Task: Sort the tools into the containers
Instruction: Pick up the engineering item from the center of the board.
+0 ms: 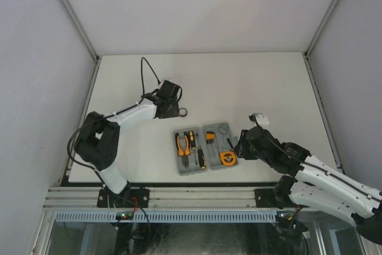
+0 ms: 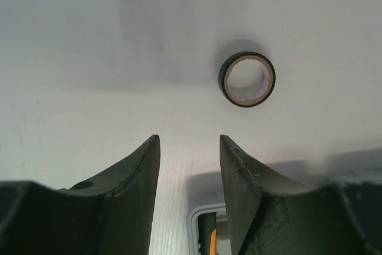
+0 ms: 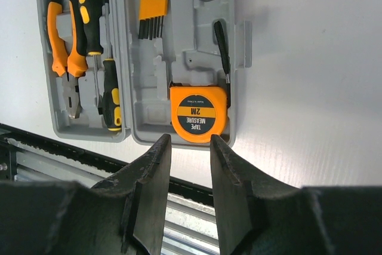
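Last loose item, we reckon: black ring [image 2: 247, 80] on the table, just ahead of our left claw [image 2: 189, 141], jaws apart, empty. Next we straddle its rim and pinch. Right claw [image 3: 190, 141] hangs apart and empty by the case [image 3: 179, 46].

1. Left arm [image 1: 134, 113]: white shells on the links, black joints.
2. Right arm [image 1: 325, 174]: the same white shells and black joints, with a small white part at the wrist.
3. A thin black cable [image 1: 145, 70] loops from the left arm's wrist.
4. Left gripper [image 2: 189, 141]: two dark, matte fingers [image 2: 134, 189] tapering to tips.
5. Right gripper [image 3: 190, 138]: the same dark, tapering shape.
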Robot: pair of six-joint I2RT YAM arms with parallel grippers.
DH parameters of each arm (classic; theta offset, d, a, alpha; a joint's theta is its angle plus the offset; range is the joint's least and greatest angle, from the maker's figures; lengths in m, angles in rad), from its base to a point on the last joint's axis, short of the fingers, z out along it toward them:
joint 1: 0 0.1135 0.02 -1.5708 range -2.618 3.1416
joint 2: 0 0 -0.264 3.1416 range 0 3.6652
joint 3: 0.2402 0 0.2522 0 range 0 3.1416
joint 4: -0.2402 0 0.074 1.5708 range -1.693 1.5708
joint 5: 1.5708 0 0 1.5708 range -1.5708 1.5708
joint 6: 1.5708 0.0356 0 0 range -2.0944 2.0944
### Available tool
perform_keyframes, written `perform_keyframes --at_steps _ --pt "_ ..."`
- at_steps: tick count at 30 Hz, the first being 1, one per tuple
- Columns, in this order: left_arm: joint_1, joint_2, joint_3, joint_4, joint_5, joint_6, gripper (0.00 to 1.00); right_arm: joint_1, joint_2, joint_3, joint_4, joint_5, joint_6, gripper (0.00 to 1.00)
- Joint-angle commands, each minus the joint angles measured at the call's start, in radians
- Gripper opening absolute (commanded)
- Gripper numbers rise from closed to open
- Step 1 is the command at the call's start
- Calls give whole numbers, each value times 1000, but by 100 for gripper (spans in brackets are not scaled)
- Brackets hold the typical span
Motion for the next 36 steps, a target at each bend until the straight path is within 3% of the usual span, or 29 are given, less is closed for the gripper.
perform_keyframes --at_steps 1,18,36 --pt "21 86 121 17 77 55 49 -5 -1 37 14 19 -7 32" --pt "47 246 249 31 118 62 48 -10 38 37 35 7 -13 32" --pt "48 335 284 22 136 66 30 -10 15 37 21 9 -7 32"
